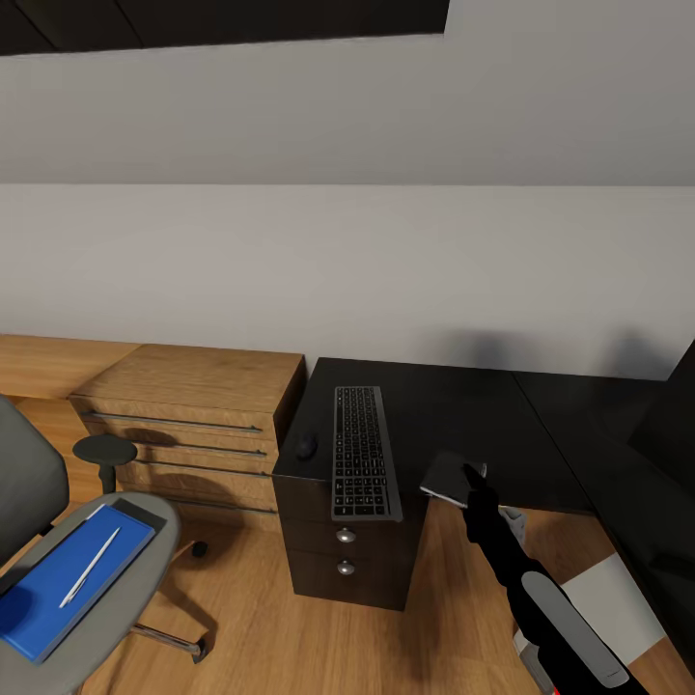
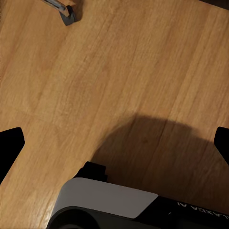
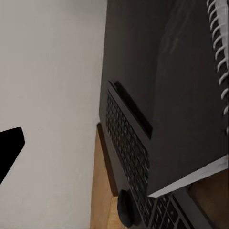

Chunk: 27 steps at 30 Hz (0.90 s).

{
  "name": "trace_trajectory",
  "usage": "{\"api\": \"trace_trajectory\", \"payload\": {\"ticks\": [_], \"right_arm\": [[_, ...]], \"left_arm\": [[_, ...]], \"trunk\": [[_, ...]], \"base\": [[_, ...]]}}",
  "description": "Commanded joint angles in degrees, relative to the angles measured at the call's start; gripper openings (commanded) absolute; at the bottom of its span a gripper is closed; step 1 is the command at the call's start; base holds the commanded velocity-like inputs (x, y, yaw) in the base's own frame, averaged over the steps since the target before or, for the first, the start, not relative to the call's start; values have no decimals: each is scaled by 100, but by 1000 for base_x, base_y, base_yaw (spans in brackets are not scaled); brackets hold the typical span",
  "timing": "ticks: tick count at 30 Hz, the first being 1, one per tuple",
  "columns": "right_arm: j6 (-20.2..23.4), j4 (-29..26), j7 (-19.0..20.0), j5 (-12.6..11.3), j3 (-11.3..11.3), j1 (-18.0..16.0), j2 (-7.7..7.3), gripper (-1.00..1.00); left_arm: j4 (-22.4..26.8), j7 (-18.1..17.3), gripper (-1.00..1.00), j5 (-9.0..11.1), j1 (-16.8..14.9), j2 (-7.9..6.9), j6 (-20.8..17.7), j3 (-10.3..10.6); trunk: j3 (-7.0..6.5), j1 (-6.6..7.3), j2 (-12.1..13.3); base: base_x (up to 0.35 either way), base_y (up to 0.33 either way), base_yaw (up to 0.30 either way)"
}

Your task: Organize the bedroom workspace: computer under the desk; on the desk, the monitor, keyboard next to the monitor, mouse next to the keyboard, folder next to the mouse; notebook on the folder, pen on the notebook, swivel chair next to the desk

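A black keyboard point(image 1: 365, 454) lies on the black desk point(image 1: 454, 405), with a black mouse point(image 1: 307, 445) just left of it. The dark spiral-bound notebook point(image 1: 450, 477) sits at the desk's front edge, right of the keyboard, and looms close in the right wrist view point(image 3: 191, 95). My right gripper point(image 1: 474, 480) is right at it. One finger point(image 3: 10, 150) stands wide to the side, the other is hidden behind the notebook. A blue folder point(image 1: 68, 579) with a white pen point(image 1: 89, 568) on it lies on the grey swivel chair point(image 1: 116, 589). My left gripper point(image 2: 114, 152) hangs open over the wood floor.
A wooden chest of drawers point(image 1: 193, 415) stands left of the desk, against the pale wall. The desk's own black drawer unit point(image 1: 346, 555) is under the keyboard. A dark slab point(image 1: 676, 405) rises at the right edge. Something white point(image 1: 606, 591) sits low beneath the desk.
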<state>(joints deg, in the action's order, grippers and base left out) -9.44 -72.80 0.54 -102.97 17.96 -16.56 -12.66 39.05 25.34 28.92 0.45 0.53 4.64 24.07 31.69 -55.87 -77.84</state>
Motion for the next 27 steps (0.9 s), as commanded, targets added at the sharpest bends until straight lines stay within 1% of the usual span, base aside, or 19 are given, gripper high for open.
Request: {"api": "trace_trajectory", "payload": {"ticks": [1, 9, 18, 27], "right_arm": [[-50, -6, 8, -57, 23, -5, -8, 100], [-50, -2, 4, -49, 23, -5, -8, 100], [-50, 14, -1, -44, 23, -5, -8, 100], [-50, 29, -1, -39, 23, -5, -8, 100]], "left_arm": [[6, 32, 100, 61, -1, -5, 35, 28], [6, 32, 100, 61, -1, -9, 36, 28], [6, 32, 100, 62, -1, -9, 37, 28], [6, 32, 100, 61, -1, -9, 37, 28]], "trunk": [[4, 0, -3], [4, 0, -3], [4, 0, -3], [4, 0, -3]], "base": [[0, 0, 0], [-3, 0, 0], [-207, 0, 0], [-29, 0, 0]]}}
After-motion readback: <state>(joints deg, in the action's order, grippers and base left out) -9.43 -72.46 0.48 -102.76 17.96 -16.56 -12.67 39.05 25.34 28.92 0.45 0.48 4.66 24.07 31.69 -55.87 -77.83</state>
